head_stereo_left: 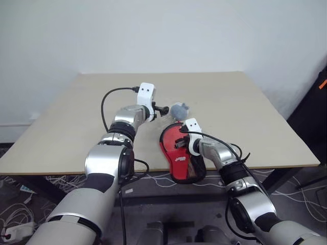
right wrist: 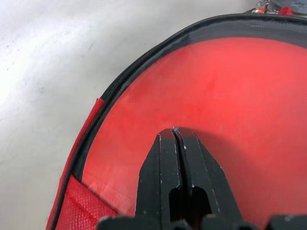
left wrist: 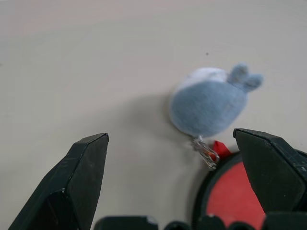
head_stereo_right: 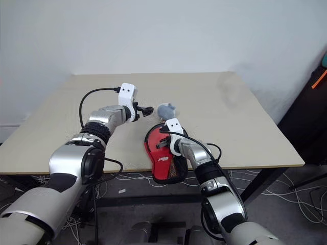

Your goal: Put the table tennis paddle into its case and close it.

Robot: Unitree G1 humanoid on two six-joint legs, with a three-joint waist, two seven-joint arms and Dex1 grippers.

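Our right gripper (right wrist: 175,130), jaws pressed together, rests on the case (head_stereo_left: 180,155) with the paddle (right wrist: 216,86) inside; left gripper (left wrist: 172,158) gapes before the soft ball (left wrist: 208,103). Snagging that could drag the case off the counter (head_stereo_left: 76,117).

Wall: plain white painted wall (head_stereo_left: 163,30) across the whole upper part of the frame.
Table: rectangular beige wooden tabletop (head_stereo_left: 66,122) in the centre, on dark legs.
Floor: grey floor (head_stereo_left: 306,204) with loose white cables (head_stereo_left: 18,214), lower left.
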